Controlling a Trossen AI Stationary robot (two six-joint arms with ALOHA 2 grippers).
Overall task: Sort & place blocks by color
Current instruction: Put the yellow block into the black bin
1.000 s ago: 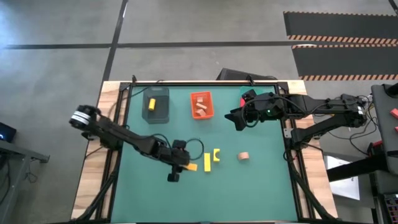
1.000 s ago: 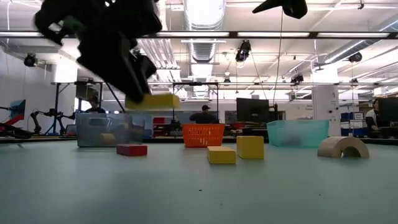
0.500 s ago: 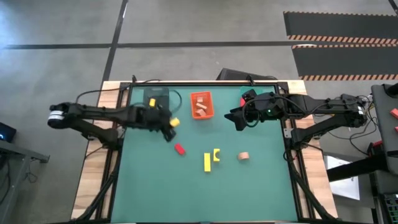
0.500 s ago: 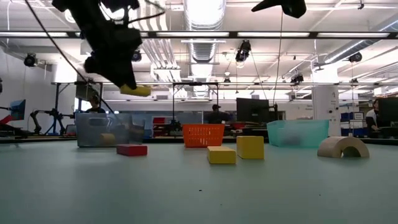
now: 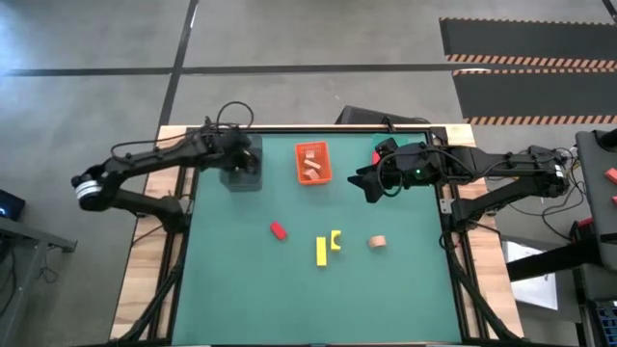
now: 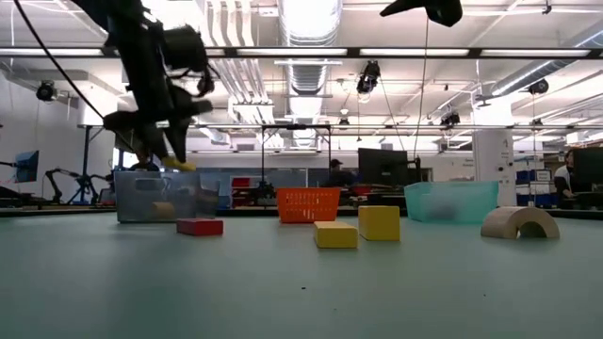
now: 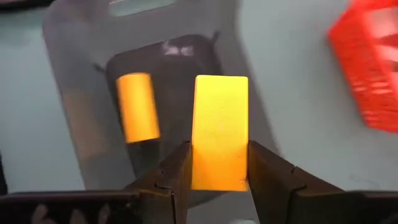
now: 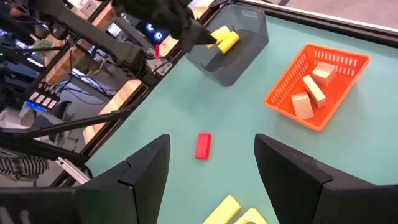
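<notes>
My left gripper (image 5: 239,156) hovers over the dark grey tray (image 5: 253,181) at the table's far left, shut on a yellow bar block (image 7: 219,127). A second yellow block (image 7: 137,106) lies on the tray's floor. On the mat rest a red block (image 5: 278,230), a yellow bar (image 5: 321,252), a notched yellow block (image 5: 335,240) and a tan arch (image 5: 377,242). The orange tray (image 5: 311,162) holds tan blocks. My right gripper (image 8: 211,180) waits open, raised above the table's far right. My left gripper (image 7: 217,152) pinches the yellow bar by its two long sides near one end (image 7: 217,177), between both fingers. The fingers (image 7: 177,165) lie along the bar, which sticks out past them. They come from above, and the bar hangs clear above the grey tray (image 7: 74,124).
A teal tray (image 6: 450,201) stands at the far right, under my right arm (image 5: 453,164). The loose blocks sit in the middle of the green mat (image 5: 241,289); bare mat lies toward the near edge. People and benches show in the room beyond the table.
My left gripper, still shut on the yellow bar, has risen from the near middle of the mat and swung toward the far left edge, ending over the grey tray. The red block it had hidden now shows on the mat.
</notes>
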